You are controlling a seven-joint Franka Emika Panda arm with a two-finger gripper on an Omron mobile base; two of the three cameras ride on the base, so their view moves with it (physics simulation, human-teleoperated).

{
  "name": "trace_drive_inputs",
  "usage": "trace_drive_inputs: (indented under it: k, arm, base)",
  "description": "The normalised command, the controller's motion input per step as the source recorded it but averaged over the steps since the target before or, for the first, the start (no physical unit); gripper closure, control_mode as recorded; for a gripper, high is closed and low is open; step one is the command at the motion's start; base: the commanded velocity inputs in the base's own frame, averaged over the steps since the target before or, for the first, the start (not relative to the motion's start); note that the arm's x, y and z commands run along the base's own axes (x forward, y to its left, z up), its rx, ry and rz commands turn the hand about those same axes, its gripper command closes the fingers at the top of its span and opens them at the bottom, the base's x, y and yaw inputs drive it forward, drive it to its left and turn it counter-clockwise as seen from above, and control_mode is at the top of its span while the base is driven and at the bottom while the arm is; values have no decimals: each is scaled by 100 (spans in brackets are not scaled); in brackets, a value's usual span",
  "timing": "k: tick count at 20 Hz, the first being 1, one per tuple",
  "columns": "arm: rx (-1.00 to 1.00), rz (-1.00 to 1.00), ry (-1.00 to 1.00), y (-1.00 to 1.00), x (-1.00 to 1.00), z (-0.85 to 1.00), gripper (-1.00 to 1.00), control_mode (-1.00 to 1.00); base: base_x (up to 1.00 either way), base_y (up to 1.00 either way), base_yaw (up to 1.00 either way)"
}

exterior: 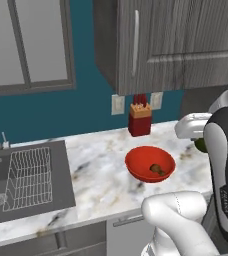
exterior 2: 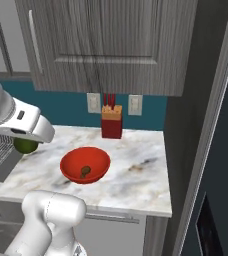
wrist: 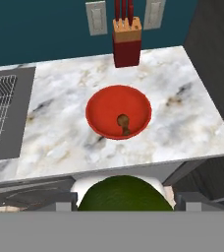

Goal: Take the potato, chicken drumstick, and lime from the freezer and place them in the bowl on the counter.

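Note:
My gripper (wrist: pixel 125 203) is shut on the lime (wrist: pixel 125 193), a dark green ball that bulges between the finger tips at the bottom of the hand view. From the base views the lime (exterior: pixel 201 145) (exterior 2: pixel 26 146) hangs under the white hand, held above the counter (wrist: pixel 60 133) and short of the red bowl (wrist: pixel 99 106). Inside the bowl (exterior: pixel 136 162) (exterior 2: pixel 71 162) lies the knobbly brown chicken drumstick (wrist: pixel 124 123) (exterior: pixel 157 169) (exterior 2: pixel 85 171). The potato is out of view. To the right of the counter stands the dark freezer (exterior 2: pixel 196 110).
A red knife block (wrist: pixel 126 44) stands against the teal wall behind the bowl. The sink (exterior: pixel 61 170) with a wire rack (exterior: pixel 28 175) is set in the counter to the left. Grey wall cabinets (exterior: pixel 161 45) hang overhead.

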Motion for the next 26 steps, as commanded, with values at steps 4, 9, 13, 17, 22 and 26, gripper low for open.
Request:
trace_drive_inputs:
  k: [4,9,13,17,22,26]
  arm:
    - [0,0,0,0,20,0,100,-100]
    - [4,0,1,0,93,-6,100,-100]
    - [4,0,8,0,100,-39,100,-100]
    - [0,0,13,2,69,-93,100,-100]
    - [1,0,18,0,60,-100,100,-100]
    - [3,0,13,0,58,-92,100,-100]
  base:
    - [54,0,0]
    - [0,0,0]
    - [0,0,0]
    - [0,0,0]
    - [0,0,0]
    - [0,0,0]
